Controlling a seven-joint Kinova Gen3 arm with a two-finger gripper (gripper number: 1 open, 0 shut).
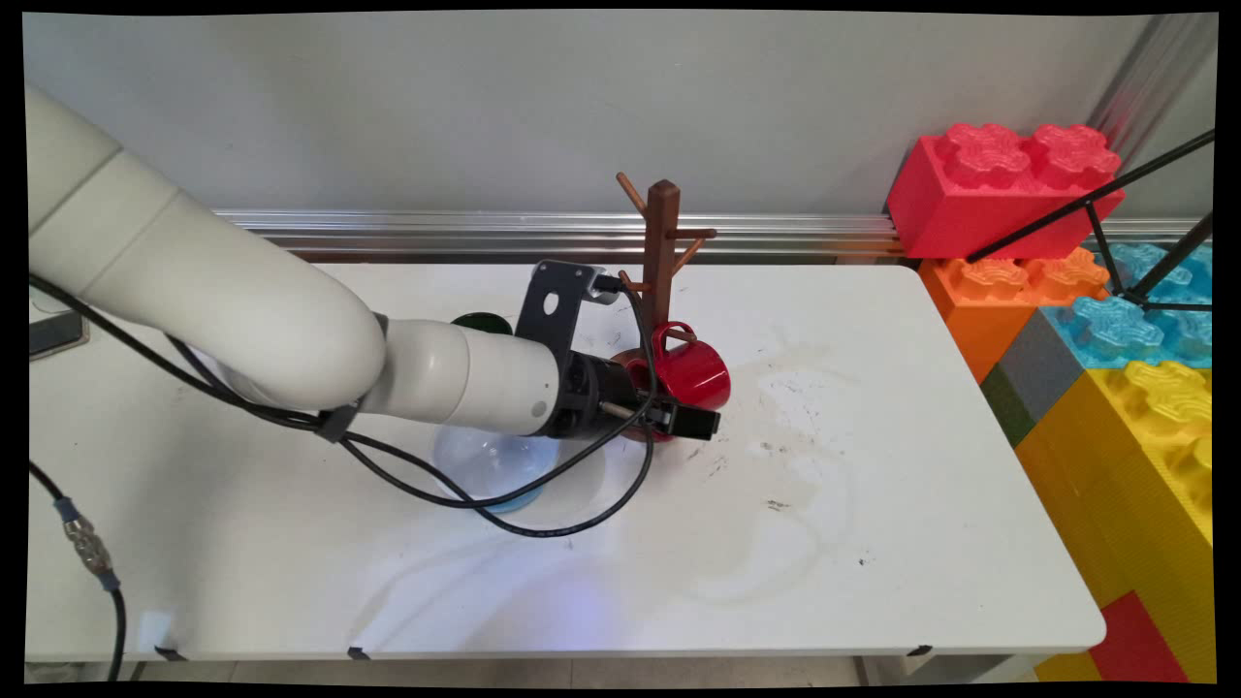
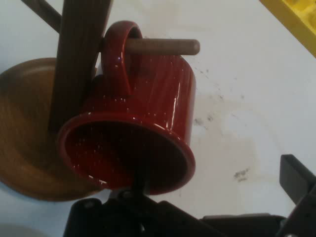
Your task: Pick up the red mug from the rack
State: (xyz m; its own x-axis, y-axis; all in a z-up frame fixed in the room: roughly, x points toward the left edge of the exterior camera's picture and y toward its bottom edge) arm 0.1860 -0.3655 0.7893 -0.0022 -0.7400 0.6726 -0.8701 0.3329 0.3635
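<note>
The white table (image 1: pixel 873 465) runs to a grey wall. The red mug (image 2: pixel 143 123) already hangs by its handle on the wooden mug tree (image 1: pixel 663 247); my gripper (image 1: pixel 693 422), fingers spread, sits just under the mug's rim.

I see a glossy red enamel mug (image 2: pixel 143 113) with fine white speckles hanging by its handle on a lower peg (image 2: pixel 163 47) of the dark wooden mug tree (image 1: pixel 662 247). It tilts, open mouth turned toward my hand camera, body against the tree's post, above the round wooden base (image 2: pixel 24 138). The tree stands upright near the table's far edge, pegs angling upward.
</note>
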